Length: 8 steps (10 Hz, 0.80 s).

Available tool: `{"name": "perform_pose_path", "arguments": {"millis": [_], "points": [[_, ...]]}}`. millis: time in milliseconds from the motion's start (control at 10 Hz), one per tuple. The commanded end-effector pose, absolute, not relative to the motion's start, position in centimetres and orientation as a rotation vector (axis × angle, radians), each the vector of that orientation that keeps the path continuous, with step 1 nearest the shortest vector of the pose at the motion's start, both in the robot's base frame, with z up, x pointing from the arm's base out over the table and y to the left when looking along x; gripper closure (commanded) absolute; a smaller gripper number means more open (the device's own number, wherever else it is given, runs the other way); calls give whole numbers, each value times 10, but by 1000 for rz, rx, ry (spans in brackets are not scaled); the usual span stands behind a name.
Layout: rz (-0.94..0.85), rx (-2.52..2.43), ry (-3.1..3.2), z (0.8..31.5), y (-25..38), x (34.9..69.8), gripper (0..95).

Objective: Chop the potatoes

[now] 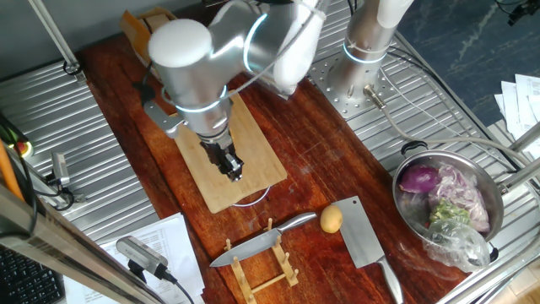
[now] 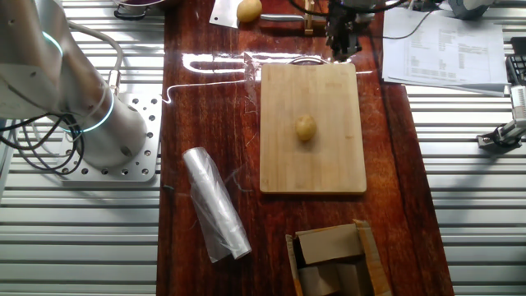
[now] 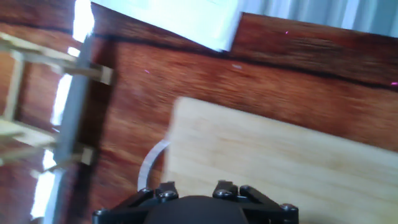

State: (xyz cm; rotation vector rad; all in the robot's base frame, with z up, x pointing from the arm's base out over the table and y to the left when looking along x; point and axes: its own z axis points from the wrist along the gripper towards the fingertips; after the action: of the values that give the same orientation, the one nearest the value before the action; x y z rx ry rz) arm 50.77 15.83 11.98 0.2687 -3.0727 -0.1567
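While no cut shows, chopping is not begun: one whole yellow-tan potato lies mid pale bamboo board; another touches steel cleaver. Black gripper hovers nearby, apparently empty; jaw state indiscernible.

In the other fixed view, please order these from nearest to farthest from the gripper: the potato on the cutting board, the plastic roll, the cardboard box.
From the gripper:
1. Potato on the cutting board, mid-board, below the gripper.
2. Plastic roll, left of the board.
3. Cardboard box, at the bottom edge.
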Motion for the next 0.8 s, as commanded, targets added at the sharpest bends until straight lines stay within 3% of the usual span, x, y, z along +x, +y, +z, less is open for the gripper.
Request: {"name": "perform_pose_path", "arguments": {"millis": [100,300,500,600,800], "points": [[-80,406,-2987,118,159,510,760],[-155,428,-2992,117,154,508,760],[-207,336,-3021,107,189,513,760],[-217,285,-3038,103,211,514,570],[-234,263,-3054,101,227,514,570]]}}
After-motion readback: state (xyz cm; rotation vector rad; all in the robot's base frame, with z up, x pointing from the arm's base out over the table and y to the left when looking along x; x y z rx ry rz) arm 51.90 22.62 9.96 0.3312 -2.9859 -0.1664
